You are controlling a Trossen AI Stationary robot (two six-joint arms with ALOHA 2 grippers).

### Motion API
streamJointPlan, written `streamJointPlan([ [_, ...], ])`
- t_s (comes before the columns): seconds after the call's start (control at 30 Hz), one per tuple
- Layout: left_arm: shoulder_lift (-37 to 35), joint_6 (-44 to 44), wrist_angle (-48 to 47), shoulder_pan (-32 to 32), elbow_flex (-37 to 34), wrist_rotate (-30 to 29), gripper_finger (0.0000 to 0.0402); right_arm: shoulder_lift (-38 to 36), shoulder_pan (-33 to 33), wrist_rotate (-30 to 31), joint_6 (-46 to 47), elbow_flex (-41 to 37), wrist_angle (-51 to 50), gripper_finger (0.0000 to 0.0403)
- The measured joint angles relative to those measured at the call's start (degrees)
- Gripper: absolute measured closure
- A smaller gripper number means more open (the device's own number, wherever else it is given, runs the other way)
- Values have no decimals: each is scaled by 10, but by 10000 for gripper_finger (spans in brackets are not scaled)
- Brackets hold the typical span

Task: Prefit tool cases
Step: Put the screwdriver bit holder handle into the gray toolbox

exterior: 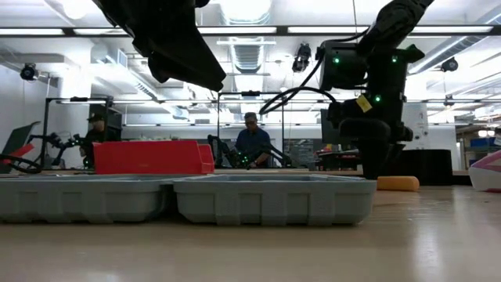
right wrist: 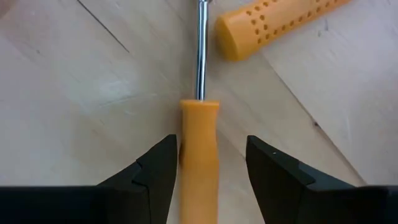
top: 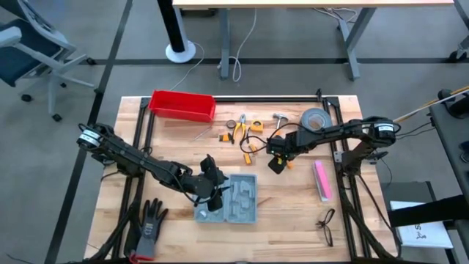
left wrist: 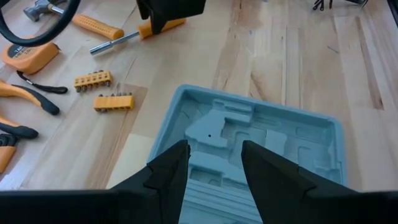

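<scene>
1. Right gripper [right wrist: 208, 171]: fingers apart, straddling the orange handle of a screwdriver [right wrist: 200, 158] lying on the table [top: 293, 213]. Left finger looks to be touching the handle, right one is clear of it, so no clamp. Steel shaft runs away from the fingers.
2. Just beyond the shaft, at about 1 o'clock: end of a perforated orange handle [right wrist: 273, 25].
3. High view: right gripper [top: 277, 158] sits at roughly 2 o'clock from the tool case [top: 231, 198].
4. Left gripper [left wrist: 214, 168]: fingers apart, nothing between them, hovering over the open case [left wrist: 249, 143], grey moulded slots below.
5. Case lies open flat, table centre-front.
6. From the case: red bin [top: 182, 105] at 11 o'clock, tape roll [top: 316, 118] at 1, pink block [top: 322, 180] at 3, black glove [top: 149, 222] at 8.
</scene>
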Motion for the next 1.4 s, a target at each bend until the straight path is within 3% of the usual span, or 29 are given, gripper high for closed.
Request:
streamJointPlan([
  [0.63, 0, -4, -5, -1, 0, 6, 244, 1, -7, -16, -13, -7, 16, 271],
  [1.0, 0, -4, -12, -1, 0, 6, 244, 35, -7, -45, -25, -5, 30, 330],
  [1.4, -2, -4, -23, -1, 0, 6, 244, -28, 7, -50, -8, -9, 28, 330],
])
